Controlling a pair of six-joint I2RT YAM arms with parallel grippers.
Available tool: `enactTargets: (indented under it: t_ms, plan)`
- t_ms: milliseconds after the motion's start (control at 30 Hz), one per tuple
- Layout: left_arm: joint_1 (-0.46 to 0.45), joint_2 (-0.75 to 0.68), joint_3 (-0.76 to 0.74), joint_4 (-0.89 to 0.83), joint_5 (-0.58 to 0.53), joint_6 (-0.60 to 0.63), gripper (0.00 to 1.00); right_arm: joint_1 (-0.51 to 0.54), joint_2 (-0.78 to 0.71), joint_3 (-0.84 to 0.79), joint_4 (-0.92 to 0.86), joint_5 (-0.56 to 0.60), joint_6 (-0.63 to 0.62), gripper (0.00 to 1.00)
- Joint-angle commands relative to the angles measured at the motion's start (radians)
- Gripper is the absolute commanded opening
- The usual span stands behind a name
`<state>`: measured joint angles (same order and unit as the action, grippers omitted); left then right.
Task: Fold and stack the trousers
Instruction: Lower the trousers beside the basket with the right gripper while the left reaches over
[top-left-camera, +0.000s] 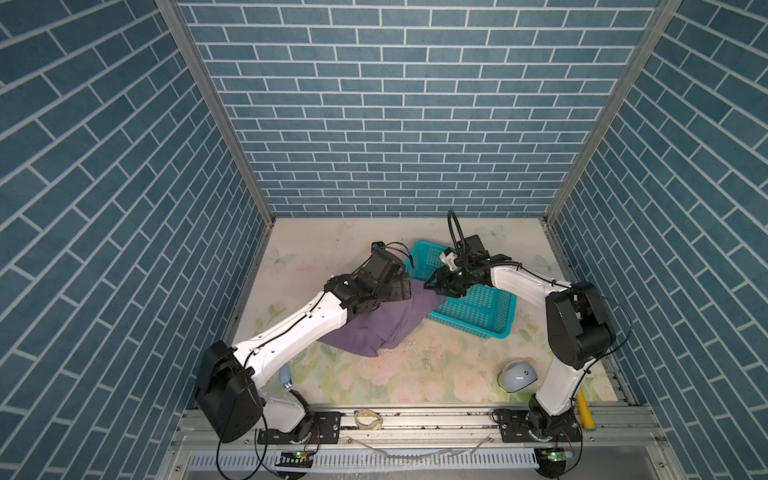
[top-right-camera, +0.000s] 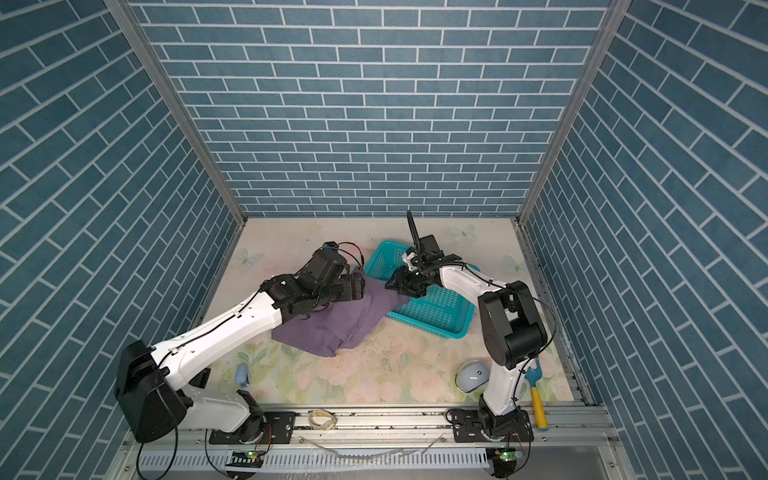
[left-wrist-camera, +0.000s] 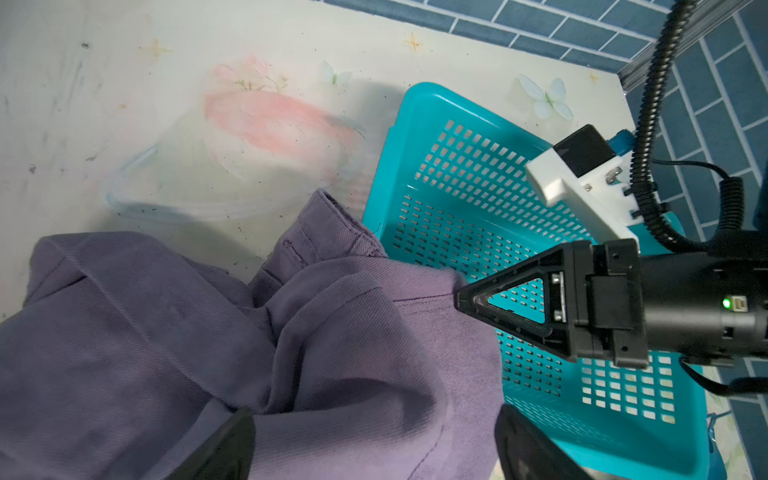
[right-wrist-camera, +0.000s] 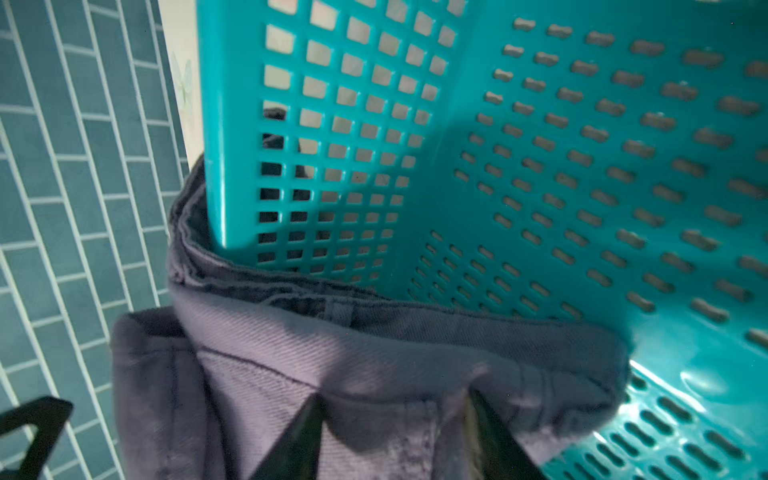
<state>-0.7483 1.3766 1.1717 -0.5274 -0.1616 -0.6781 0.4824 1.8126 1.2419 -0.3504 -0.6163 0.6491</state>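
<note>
The dusty-purple trousers (top-left-camera: 365, 332) (top-right-camera: 324, 328) lie in a crumpled heap on the flowered table, left of the teal basket (top-left-camera: 482, 316) (top-right-camera: 440, 316). One end of them reaches over the basket's near corner. My left gripper (top-left-camera: 404, 291) (top-right-camera: 358, 289) hovers over the heap's far end. In the left wrist view it (left-wrist-camera: 374, 449) is wide open, with trousers (left-wrist-camera: 166, 332) cloth between its fingers. My right gripper (top-left-camera: 431, 287) (top-right-camera: 392, 285) (left-wrist-camera: 469, 301) is at the basket (left-wrist-camera: 478, 199) corner. In the right wrist view it (right-wrist-camera: 395, 428) is half open, closing on a bunched fold of the trousers (right-wrist-camera: 374, 357) near the waistband, inside the basket (right-wrist-camera: 582, 166).
A white dome-shaped object (top-left-camera: 517, 376) (top-right-camera: 473, 376) sits at the front right beside a yellow-handled tool (top-right-camera: 537, 399). A small blue item (top-left-camera: 286, 376) (top-right-camera: 242, 375) lies at the front left. A rubber band (top-left-camera: 368, 417) rests on the front rail. Blue brick walls enclose three sides.
</note>
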Motion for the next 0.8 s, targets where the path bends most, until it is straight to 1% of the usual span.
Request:
enactTargets:
  t_ms: [0, 100, 167, 300, 367, 433, 567, 667, 700, 767]
  plan:
    - [0.006, -0.052, -0.014, -0.05, -0.059, 0.003, 0.91, 0.007, -0.014, 0.013, 0.035, -0.041, 0.054, 0.0]
    - [0.029, -0.093, -0.011, -0.084, -0.089, 0.003, 0.91, 0.02, -0.051, 0.093, -0.011, -0.011, 0.042, 0.0]
    - [0.046, -0.137, -0.016, -0.104, -0.114, 0.003, 0.91, 0.057, -0.076, 0.189, -0.087, 0.047, -0.011, 0.0]
    - [0.091, -0.263, -0.062, -0.126, -0.172, -0.008, 0.93, 0.2, -0.073, 0.443, -0.289, 0.241, -0.173, 0.0]
    - [0.123, -0.328, -0.094, -0.138, -0.192, -0.022, 0.94, 0.276, -0.047, 0.536, -0.329, 0.283, -0.224, 0.0]
    - [0.163, -0.391, -0.125, -0.163, -0.21, -0.043, 0.94, 0.337, -0.004, 0.606, -0.334, 0.254, -0.247, 0.0]
    - [0.222, -0.474, -0.175, -0.225, -0.234, -0.101, 0.94, 0.429, 0.121, 0.711, -0.356, 0.121, -0.272, 0.0]
    - [0.237, -0.505, -0.208, -0.251, -0.237, -0.133, 0.94, 0.499, 0.206, 0.775, -0.431, 0.1, -0.339, 0.0]
    - [0.238, -0.51, -0.219, -0.254, -0.235, -0.139, 0.94, 0.519, 0.228, 0.791, -0.461, 0.108, -0.366, 0.05]
    - [0.24, -0.511, -0.23, -0.259, -0.233, -0.152, 0.94, 0.533, 0.25, 0.816, -0.515, 0.109, -0.406, 0.19]
